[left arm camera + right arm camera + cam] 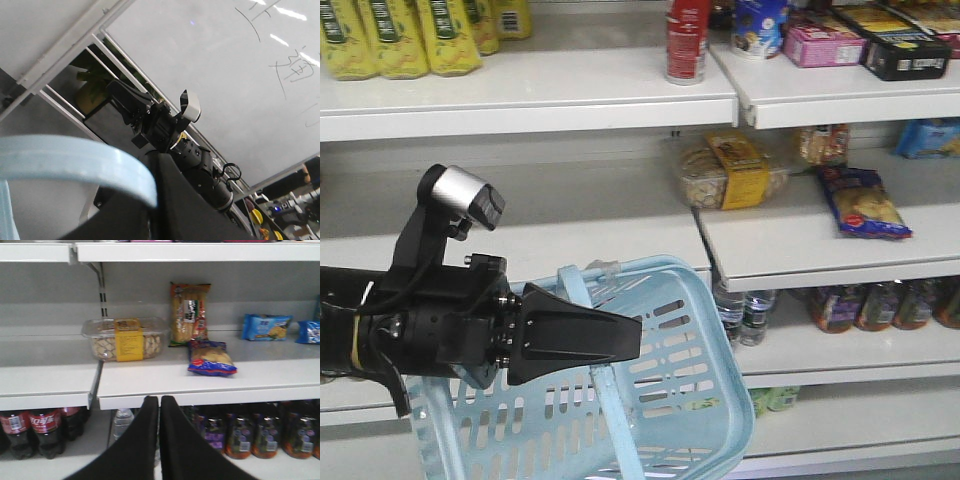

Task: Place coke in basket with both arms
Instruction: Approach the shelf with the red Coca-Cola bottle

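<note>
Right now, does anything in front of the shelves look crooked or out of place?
Yes. The basket hangs tilted in the air, not level. On the middle shelf, a blue snack bag lies flat and slanted near the front edge, unlike the upright packet behind it.

Top shelf (570, 90): row of bottles (400, 35) at left, canister (687, 40) in middle, boxes (825, 45) at right.
Middle shelf (165, 382): tub (125, 338) at left; upright packet (188, 314) to right of tub, at back wall; flat packet (211, 359) lying before it; more packets (265, 326) far right.
Lower shelf (850, 352): coke bottles (44, 432) at left, water bottles (121, 421) right of them, further bottles (240, 435) at right.
Basket (700, 360) tilted, before lower shelves; handle (575, 290) in closed left claw (632, 338).
Right claw (159, 405), tips together, before lower shelf, beside water bottles.
</note>
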Controlling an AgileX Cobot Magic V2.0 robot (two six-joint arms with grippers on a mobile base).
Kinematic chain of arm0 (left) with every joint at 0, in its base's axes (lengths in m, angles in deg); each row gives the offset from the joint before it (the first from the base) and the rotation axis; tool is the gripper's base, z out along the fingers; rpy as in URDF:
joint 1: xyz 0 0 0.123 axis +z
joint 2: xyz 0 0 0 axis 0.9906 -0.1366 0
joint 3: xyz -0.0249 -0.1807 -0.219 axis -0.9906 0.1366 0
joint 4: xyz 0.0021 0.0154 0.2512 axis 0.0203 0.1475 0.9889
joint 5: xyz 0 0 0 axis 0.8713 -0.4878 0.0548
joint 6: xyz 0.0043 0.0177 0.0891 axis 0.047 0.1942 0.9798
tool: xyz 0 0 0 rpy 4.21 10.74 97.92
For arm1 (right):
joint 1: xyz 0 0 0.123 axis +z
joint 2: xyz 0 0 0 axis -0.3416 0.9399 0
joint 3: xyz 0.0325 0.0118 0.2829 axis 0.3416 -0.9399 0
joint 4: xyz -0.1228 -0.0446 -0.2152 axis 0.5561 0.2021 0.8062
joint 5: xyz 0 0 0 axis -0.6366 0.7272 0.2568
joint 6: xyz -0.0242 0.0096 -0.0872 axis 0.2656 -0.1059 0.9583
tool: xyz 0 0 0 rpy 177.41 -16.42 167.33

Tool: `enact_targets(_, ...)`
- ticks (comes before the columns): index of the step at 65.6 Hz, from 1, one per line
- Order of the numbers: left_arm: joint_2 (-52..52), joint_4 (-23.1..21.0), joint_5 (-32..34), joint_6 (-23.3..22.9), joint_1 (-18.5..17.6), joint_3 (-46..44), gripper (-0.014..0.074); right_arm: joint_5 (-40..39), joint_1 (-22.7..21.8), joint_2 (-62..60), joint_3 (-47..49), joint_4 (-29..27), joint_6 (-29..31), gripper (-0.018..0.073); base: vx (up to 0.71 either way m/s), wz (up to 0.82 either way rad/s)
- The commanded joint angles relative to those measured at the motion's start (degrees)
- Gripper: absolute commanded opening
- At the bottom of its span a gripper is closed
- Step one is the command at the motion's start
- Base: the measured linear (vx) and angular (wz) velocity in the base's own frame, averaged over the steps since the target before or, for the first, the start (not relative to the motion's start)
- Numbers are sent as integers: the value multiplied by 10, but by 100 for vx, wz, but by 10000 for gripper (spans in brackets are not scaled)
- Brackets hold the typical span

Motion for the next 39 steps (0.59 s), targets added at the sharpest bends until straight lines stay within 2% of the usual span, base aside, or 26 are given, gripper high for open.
enact_targets(1, 17, -51, 113, 4, -1, -14, -6, -41, -3, -10, -5, 9, 2, -4, 11, 55)
enact_targets(23, 17, -51, 113, 4, -1, -14, -6, -41, -3, -10, -5, 9, 2, -4, 12, 49)
enact_targets(39, 17, -51, 113, 4, -1, -14, -6, -41, -3, -10, -5, 8, 2, -4, 12, 34)
